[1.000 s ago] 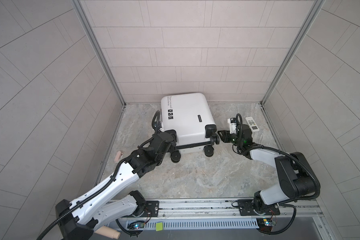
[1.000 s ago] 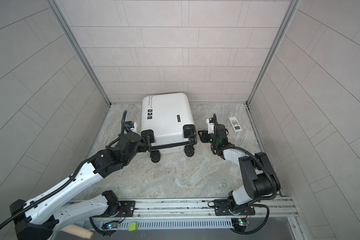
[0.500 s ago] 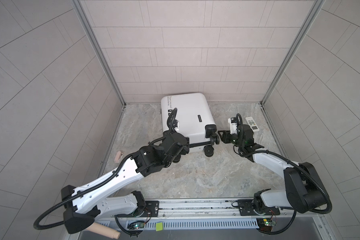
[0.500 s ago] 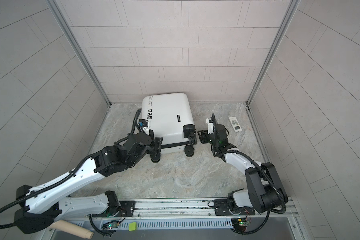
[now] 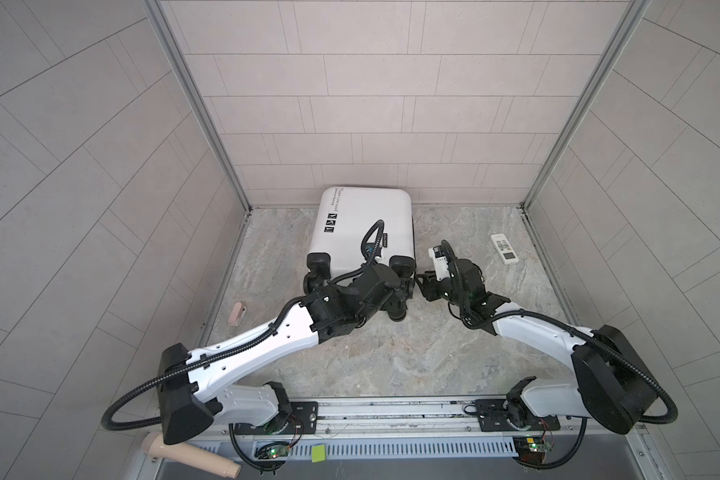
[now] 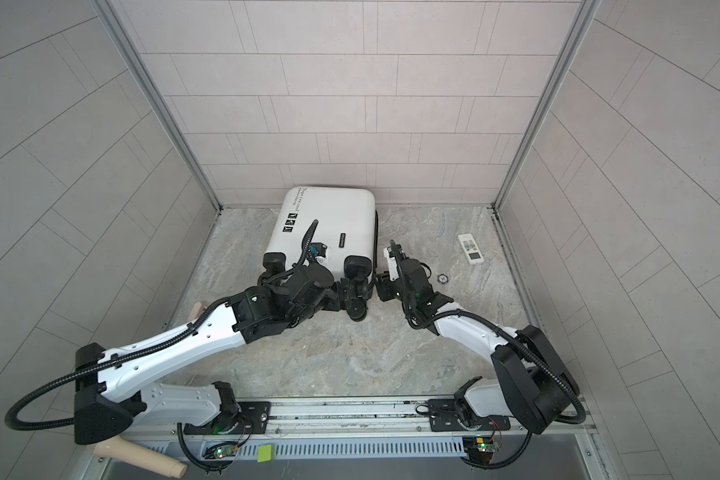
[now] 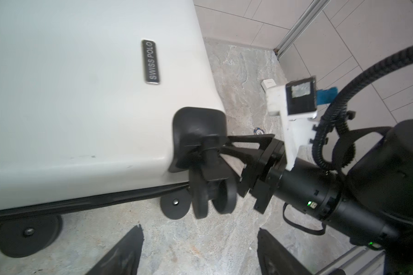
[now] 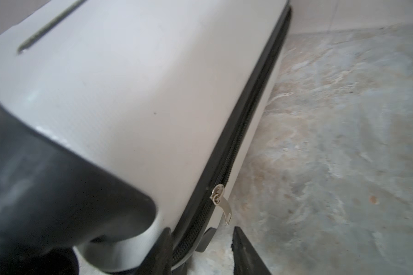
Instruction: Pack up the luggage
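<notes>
Wide open, the left gripper (image 7: 198,247) has only bare surface between its fingers. It is just in front of the black wheels (image 7: 212,197) of the luggage (image 5: 366,224), a small white hard-shell suitcase. This suitcase lies flat at the far edge of the grey marble-pattern tabletop (image 5: 391,357), with its wheels toward the near edge. Its lid is down on the base, so what is inside is hidden. The right gripper (image 8: 200,229) is at the right wheel corner. Its jaws are half open on both sides of the black zipper band (image 8: 248,114), not closed on it. The silver zipper pull (image 8: 221,202) hangs just ahead. A white remote control (image 5: 504,248) lies near the right edge, well apart from the suitcase.
</notes>
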`<state>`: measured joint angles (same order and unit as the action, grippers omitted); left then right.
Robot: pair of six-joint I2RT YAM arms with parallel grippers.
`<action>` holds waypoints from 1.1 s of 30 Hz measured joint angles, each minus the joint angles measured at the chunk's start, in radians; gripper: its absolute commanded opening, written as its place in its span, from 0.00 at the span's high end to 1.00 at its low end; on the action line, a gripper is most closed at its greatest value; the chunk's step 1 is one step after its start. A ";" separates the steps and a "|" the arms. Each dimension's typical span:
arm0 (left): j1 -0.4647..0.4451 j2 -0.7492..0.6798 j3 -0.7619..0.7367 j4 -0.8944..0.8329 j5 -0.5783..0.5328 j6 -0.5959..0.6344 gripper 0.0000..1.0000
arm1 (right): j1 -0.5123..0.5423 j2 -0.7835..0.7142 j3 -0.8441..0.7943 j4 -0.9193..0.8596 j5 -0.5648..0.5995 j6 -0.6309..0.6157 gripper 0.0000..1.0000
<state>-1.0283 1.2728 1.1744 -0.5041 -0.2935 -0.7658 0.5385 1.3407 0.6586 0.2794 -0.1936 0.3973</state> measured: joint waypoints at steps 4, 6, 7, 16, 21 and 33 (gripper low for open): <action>0.000 0.000 -0.016 0.001 0.028 -0.026 0.19 | 0.056 0.000 0.004 -0.002 0.000 0.002 0.57; 0.000 0.000 -0.026 -0.011 0.035 -0.033 0.19 | 0.062 -0.006 0.005 -0.009 0.005 0.002 0.57; 0.000 0.000 -0.029 -0.026 0.035 -0.036 0.19 | 0.062 -0.013 0.005 -0.019 0.012 -0.001 0.57; 0.000 0.007 -0.030 -0.099 0.046 -0.030 0.17 | 0.024 -0.169 -0.027 -0.106 0.056 -0.051 0.55; 0.000 0.084 -0.016 -0.101 0.070 -0.020 0.17 | -0.014 -0.230 -0.092 -0.150 0.068 -0.065 0.54; -0.001 0.271 0.082 -0.095 0.025 0.024 0.18 | -0.031 -0.296 -0.167 -0.172 0.071 -0.068 0.53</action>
<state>-1.0290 1.5440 1.2564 -0.5991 -0.2684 -0.7414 0.5072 1.0451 0.4919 0.1070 -0.1226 0.3290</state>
